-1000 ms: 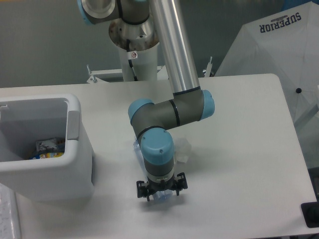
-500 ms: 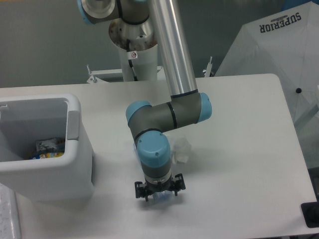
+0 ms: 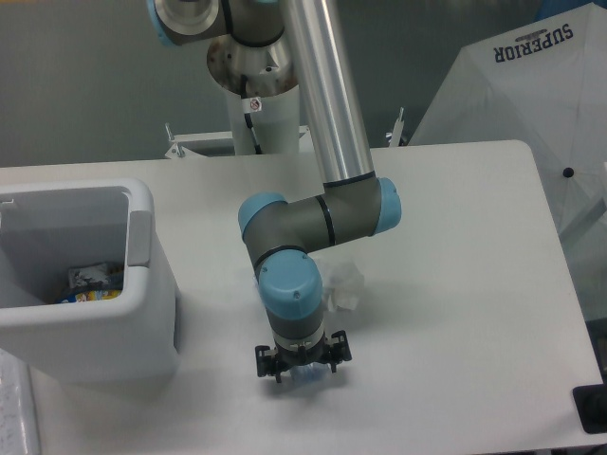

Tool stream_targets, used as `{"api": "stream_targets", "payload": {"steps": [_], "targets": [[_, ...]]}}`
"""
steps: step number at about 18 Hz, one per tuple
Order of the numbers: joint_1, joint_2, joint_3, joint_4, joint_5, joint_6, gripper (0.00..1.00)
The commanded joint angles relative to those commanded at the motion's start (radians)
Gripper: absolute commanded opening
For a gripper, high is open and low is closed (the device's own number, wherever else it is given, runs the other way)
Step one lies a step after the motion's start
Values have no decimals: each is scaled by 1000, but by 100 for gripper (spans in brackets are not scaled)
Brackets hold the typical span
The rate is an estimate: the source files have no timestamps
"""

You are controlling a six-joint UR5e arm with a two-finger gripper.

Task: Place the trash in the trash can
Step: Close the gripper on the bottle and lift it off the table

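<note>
My gripper (image 3: 302, 372) points straight down at the table's front middle. A small bluish piece of the clear bottle (image 3: 309, 376) shows right under it. The rest of the bottle and its label are hidden by the wrist. The fingers are in view, and they are wide open around the bottle, not shut on it. The wrinkly white tissue wad (image 3: 343, 287) lies on the table just right of the wrist, behind the gripper. The pale grey-white trash can (image 3: 142, 210) stands at the left, well apart from the gripper.
The trash can holds some colourful packaging (image 3: 95, 282). A white open umbrella (image 3: 531, 95) stands beyond the table's right edge. The arm's base column (image 3: 261, 114) is at the table's back edge. A dark object (image 3: 590, 408) sits at the front right corner.
The wrist has shifted slightly left and lower over the bottle, which now shows less. The tissue and trash can have not moved.
</note>
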Motion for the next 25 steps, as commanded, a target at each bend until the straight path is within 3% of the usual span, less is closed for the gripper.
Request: {"api": "stream_targets", "payload": {"steps": [5,18,25], "targets": [[-6,-5,2,0,34,2,93],[-14,-2,0,-2,35,2,70],[-14,5,0,-3,32,5,65]]}}
